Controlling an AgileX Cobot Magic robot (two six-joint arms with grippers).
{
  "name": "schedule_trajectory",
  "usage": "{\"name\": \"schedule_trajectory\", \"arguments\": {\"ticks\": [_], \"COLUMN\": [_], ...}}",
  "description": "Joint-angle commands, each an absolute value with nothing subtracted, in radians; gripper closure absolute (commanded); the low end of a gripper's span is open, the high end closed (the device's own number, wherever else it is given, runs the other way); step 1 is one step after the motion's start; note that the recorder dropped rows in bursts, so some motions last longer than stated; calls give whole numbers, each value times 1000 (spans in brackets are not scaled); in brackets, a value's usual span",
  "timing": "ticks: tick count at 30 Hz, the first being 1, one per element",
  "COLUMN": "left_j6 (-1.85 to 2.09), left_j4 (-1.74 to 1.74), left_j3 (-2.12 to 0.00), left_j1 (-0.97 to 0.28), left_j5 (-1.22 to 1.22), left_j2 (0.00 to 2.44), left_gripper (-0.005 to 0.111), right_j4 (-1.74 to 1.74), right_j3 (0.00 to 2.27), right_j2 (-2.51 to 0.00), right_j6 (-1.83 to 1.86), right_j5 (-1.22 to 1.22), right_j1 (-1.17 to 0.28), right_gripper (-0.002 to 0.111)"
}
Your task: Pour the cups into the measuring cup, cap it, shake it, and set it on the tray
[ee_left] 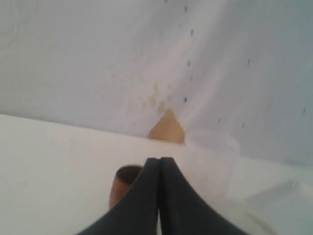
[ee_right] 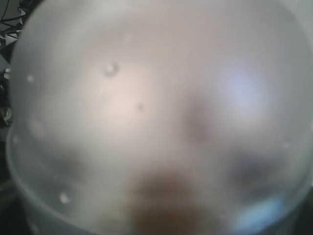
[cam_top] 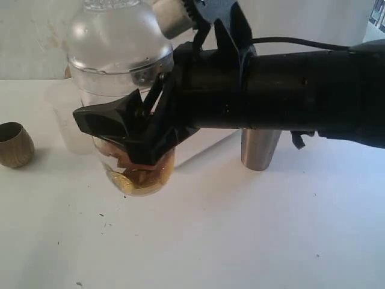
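One loose cap (cam_top: 117,36) could spill liquid (cam_top: 135,180) when the right gripper (cam_top: 120,129), clamped around the measuring cup (cam_top: 102,96), shakes it; the left gripper (ee_left: 160,196) has its fingers pressed together.

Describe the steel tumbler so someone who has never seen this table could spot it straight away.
Find the black robot arm reaching in from the right over the white table. The steel tumbler stands on the table just behind it, its top hidden by the arm. It is the only metal vessel: the wooden cup at far left is brown and rounded, the measuring cup clear.
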State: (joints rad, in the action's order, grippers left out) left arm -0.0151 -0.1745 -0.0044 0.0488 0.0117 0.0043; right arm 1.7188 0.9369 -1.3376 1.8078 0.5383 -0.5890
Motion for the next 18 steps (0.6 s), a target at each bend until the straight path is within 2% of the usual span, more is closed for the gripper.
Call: {"name": "schedule_trajectory", "arguments": {"ticks": [1, 4, 7, 9, 11, 13, 15, 16, 18], "left_j6": [-225, -359, -392, -389, -367, -336, -307, -291, -230], "left_j4": [-266, -168, -65, -62, -62, -62, -71, -87, -134], "left_j3": [0, -55, -197, -307, -425, -563, -707, -781, -912], "left_j1": [47, 47, 47, 47, 47, 47, 47, 47, 47], "left_j5": [-200, -120, -32, 8, 65, 150, 262, 350, 471], "left_j2": [0, 66, 257, 397, 538, 691, 842, 919, 1057], "left_gripper": [107, 107, 103, 93, 78, 57, 43, 40, 41], "right_j4": [1744, 1744, 1744, 1744, 1744, 1744, 1744, 1744, 1744], "right_j3": [940, 940, 940, 940, 940, 940, 940, 940, 940], "right_j2": [-1307, -1292, -1282, -1278, -1278, -1278, -1278, -1278, -1278], "right_j6": [1821, 1821, 1821, 1821, 1821, 1821, 1819, 1817, 1812], "right_j5": [575, 566, 564, 556, 556, 556, 556, 556, 556], "right_j1": [-584, -584, -584, -584, -584, -584, -584, -584, -584], "right_gripper": [108, 108, 108, 108, 108, 108, 108, 108, 108]}}
